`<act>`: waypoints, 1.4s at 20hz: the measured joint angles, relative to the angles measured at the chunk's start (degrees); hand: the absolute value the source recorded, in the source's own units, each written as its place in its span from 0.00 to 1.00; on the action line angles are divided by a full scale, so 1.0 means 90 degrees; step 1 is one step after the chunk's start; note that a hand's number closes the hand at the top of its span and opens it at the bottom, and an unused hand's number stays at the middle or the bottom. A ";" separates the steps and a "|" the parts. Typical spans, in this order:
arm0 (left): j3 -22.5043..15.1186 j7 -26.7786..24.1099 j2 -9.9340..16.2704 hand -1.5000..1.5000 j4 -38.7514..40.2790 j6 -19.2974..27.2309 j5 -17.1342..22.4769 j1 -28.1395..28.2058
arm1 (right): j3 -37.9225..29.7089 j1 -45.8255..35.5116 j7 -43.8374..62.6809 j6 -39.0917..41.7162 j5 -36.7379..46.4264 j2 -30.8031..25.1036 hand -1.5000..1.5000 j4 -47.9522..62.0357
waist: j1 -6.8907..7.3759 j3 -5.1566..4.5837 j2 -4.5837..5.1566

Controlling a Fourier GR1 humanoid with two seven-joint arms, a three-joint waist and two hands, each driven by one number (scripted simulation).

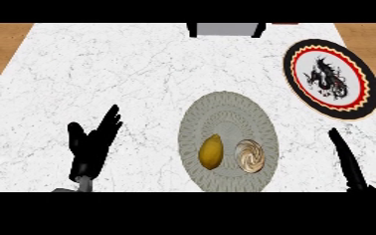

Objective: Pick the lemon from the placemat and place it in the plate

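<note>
Lemon seen on placemat beside swirled pastry at 3 o'clock. Plate (dragon motif) at 1 o'clock. Left robot hand open wide, right robot hand straight-fingered; nothing held.

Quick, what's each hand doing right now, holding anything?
Left hand: open, fingers up, holding nothing, at the lower left.
Right hand: open, fingers straight, holding nothing; lemon lies on the placemat.

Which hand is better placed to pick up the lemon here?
Probably the right hand. It shows at the lower right, on the same side as the plate. The lemon lies on the placemat between both hands; the left hand rests open across from the plate.
</note>
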 measured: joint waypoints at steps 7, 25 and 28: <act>0.0067 -0.0012 -0.0017 0.50 0.0169 -0.0105 -0.0004 -0.0151 | 0.0910 -0.1135 0.2538 0.1657 0.1485 0.0548 0.00 -0.0174 | 0.0047 0.0008 0.0000; 0.0317 0.0154 -0.0199 0.50 0.0022 -0.0222 -0.0193 -0.0108 | 0.1854 -0.2915 0.3833 0.2445 0.2429 0.2531 0.00 0.2151 | -0.0031 0.0033 -0.0021; 0.0362 0.0092 -0.0245 0.50 0.0069 -0.0270 -0.0255 -0.0070 | 0.1876 -0.3060 0.3848 0.2329 0.2384 0.2557 0.00 0.2380 | -0.0034 0.0034 -0.0021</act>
